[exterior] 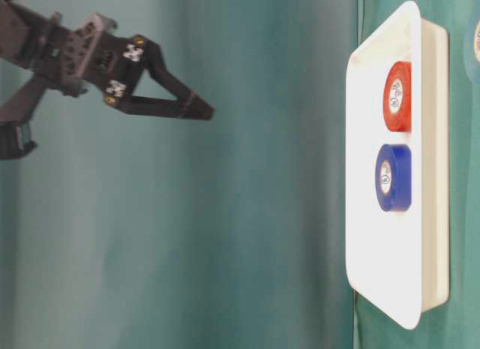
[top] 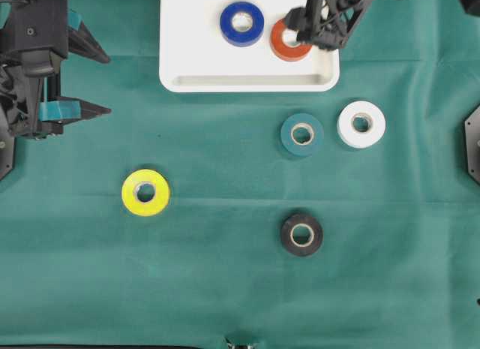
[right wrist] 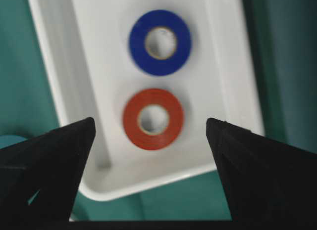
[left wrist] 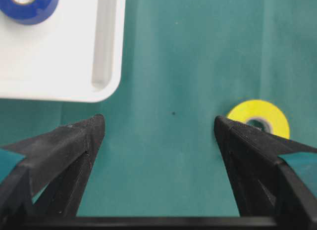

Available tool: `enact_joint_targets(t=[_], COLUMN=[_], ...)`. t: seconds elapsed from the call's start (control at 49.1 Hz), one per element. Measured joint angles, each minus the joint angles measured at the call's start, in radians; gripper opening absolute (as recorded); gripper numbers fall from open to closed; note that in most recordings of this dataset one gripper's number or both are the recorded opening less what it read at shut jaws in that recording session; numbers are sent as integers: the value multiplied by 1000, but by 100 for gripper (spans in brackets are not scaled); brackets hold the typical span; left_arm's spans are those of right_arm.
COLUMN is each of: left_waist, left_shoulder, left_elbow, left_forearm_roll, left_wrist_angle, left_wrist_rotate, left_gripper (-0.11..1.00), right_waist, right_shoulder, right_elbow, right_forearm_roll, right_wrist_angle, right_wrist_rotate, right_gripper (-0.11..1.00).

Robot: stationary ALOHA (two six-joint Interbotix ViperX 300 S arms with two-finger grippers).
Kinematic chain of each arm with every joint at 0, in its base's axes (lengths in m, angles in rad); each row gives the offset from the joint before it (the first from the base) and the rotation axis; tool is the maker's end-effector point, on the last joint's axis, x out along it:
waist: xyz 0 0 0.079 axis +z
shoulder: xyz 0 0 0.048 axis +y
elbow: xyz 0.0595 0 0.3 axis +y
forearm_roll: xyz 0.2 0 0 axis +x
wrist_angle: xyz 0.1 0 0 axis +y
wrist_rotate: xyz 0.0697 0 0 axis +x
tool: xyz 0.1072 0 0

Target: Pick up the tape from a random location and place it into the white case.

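Six tape rolls show from overhead: a blue roll (top: 241, 23) and a red roll (top: 289, 41) lie flat inside the white case (top: 195, 67) at the top of the desk (top: 225, 289), while the teal roll (top: 302, 134), white roll (top: 361, 124), black roll (top: 301, 234) and yellow roll (top: 145, 192) lie loose on the green cloth. The right tool (top: 319, 26) hangs over the case's right end, partly covering the red roll; the left tool (top: 94, 82) waits at the left edge, fingers spread and empty.

Table level view: the right tool (exterior: 202, 109) stands well clear above the case (exterior: 375, 251) (this view is turned on its side), holding nothing. Red roll (exterior: 397, 96) and blue roll (exterior: 393, 177) rest side by side in the tray.

Left wrist view: the left tool (left wrist: 158, 128) is spread wide over bare cloth, the case corner (left wrist: 74, 76) to one side and the yellow roll (left wrist: 265, 114) just behind one fingertip.

Right wrist view: the right tool (right wrist: 151, 128) is spread wide and empty, looking down on the red roll (right wrist: 153, 118) and blue roll (right wrist: 160, 42) in the case (right wrist: 223, 67).

Judgement: one placement looks complete, with the tool clear of the case. The next move calls for picking a loose roll (teal and white lie nearest the right tool), descending with one finger through its core or both astride it, and closing.
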Motion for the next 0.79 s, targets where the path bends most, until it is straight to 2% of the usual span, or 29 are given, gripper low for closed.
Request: enact_joint_targets(t=[0.326, 0.53, 0.794], left_waist=[6, 15, 15], left_shoulder=[0, 2, 2], left_elbow=[0, 0, 0], left_forearm_roll=[2, 0, 2], left_wrist_angle=[6, 6, 8], left_wrist_rotate=[0, 0, 0], left_gripper=[98, 98, 98], right_waist=[12, 84, 209], right_shoulder=[-2, -2, -2], right_elbow=[-11, -11, -11], right_forearm_roll=[-12, -12, -12], right_wrist_angle=[17, 17, 20], right_wrist_rotate=[2, 6, 49], right_gripper=[90, 90, 90])
